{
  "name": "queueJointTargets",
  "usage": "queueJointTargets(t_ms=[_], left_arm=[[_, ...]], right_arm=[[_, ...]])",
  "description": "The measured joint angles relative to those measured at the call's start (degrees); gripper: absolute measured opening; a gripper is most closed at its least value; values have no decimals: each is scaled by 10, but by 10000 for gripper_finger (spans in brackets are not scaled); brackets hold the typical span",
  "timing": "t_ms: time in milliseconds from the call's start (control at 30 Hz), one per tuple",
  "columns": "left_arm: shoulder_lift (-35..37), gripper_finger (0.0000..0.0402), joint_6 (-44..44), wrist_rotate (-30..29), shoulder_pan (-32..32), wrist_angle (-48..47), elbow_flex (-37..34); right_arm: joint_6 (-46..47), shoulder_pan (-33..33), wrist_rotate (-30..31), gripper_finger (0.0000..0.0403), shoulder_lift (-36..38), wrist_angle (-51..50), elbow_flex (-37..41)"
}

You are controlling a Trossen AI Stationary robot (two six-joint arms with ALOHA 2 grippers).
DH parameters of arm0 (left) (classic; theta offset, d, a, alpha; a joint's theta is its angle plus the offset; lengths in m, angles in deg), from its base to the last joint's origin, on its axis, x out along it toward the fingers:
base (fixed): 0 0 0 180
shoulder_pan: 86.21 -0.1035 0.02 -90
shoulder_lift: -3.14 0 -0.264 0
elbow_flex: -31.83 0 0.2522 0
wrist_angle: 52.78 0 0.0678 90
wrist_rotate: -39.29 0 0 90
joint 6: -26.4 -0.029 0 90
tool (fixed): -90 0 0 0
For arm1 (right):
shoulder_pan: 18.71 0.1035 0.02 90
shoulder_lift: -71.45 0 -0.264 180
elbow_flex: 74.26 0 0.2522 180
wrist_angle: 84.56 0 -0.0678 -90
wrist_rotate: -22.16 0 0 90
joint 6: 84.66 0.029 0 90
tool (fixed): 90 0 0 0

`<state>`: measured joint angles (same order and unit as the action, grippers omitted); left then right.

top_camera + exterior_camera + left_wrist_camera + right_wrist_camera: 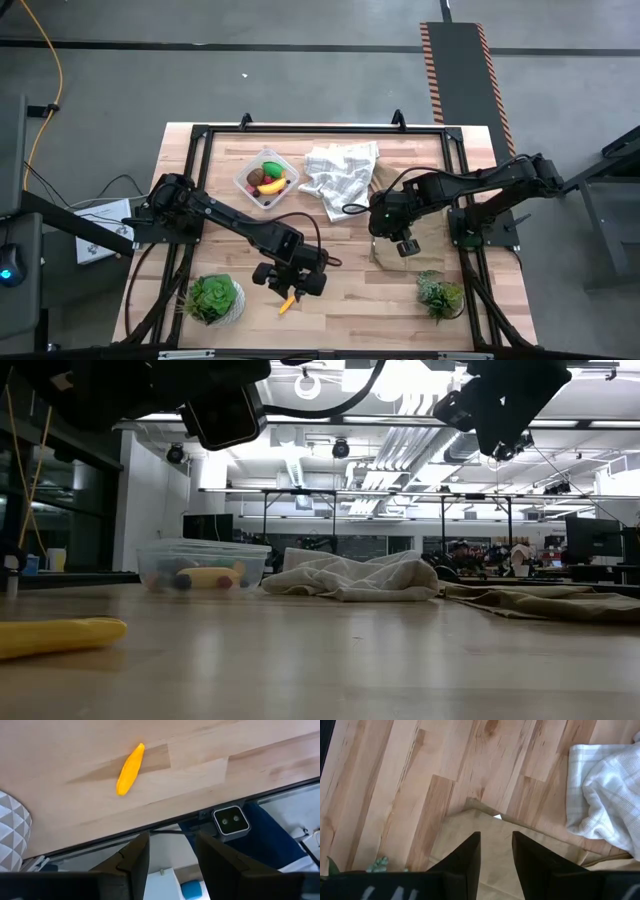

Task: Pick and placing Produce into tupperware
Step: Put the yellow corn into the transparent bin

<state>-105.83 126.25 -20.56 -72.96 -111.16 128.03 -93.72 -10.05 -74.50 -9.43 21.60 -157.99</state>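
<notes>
The left gripper (171, 860) hangs above the table's near edge with its two fingers (135, 862) spread a little and nothing between them. Just ahead of the fingertips, apart from them, a yellow banana-like piece (130, 769) lies flat on the bare wooden table (200, 765). Well beyond it, toward the far side, stands the clear tupperware (268, 179), with other produce (271, 181) already in it.

The right gripper (496, 855) hovers with its fingers (467, 857) slightly parted and empty, over a tan cloth (465, 827) lying flat on the table. A white checked cloth (610, 795) lies crumpled off to one side of those fingers, between them and the tupperware
</notes>
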Motion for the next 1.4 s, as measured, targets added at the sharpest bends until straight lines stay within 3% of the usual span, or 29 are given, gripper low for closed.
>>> queueJointTargets(t_ms=[1400], left_arm=[[-88, 150, -151, -3, 19, -10, 0]], right_arm=[[0, -1, 0, 103, 0, 15, 0]])
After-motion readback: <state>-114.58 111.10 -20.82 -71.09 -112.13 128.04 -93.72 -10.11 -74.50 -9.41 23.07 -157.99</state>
